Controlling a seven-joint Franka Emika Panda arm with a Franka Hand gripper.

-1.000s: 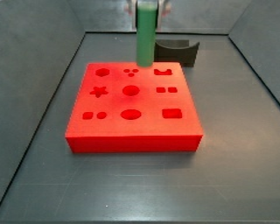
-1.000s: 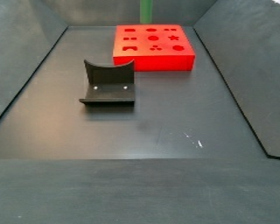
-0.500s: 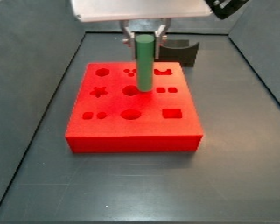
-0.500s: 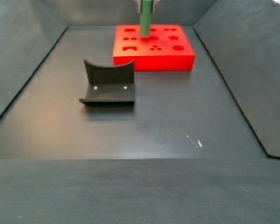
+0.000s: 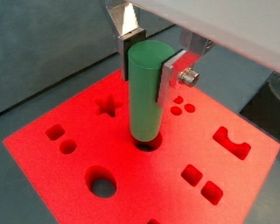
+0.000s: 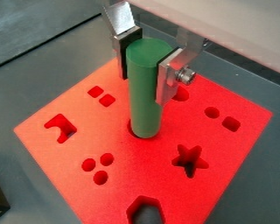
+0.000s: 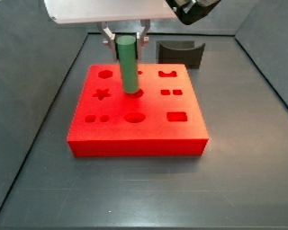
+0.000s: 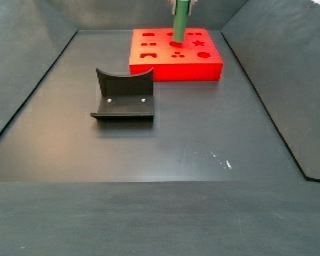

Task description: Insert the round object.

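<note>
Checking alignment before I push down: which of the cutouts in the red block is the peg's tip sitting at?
The round hole at the centre of the red block. The green peg, upright in the gripper, meets it; the star and other cutouts lie apart.

One hand (image 5: 150,57), gripping the upper part of one green peg (image 7: 129,65) over the block. One red block (image 7: 140,130) on the bench (image 8: 190,180). One dark fixture (image 8: 123,95), standing apart from the block.

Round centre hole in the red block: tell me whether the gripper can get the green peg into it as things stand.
Probably yes. The gripper holds the green peg upright, its lower end already at the round centre hole of the red block. Nothing blocks it.
</note>
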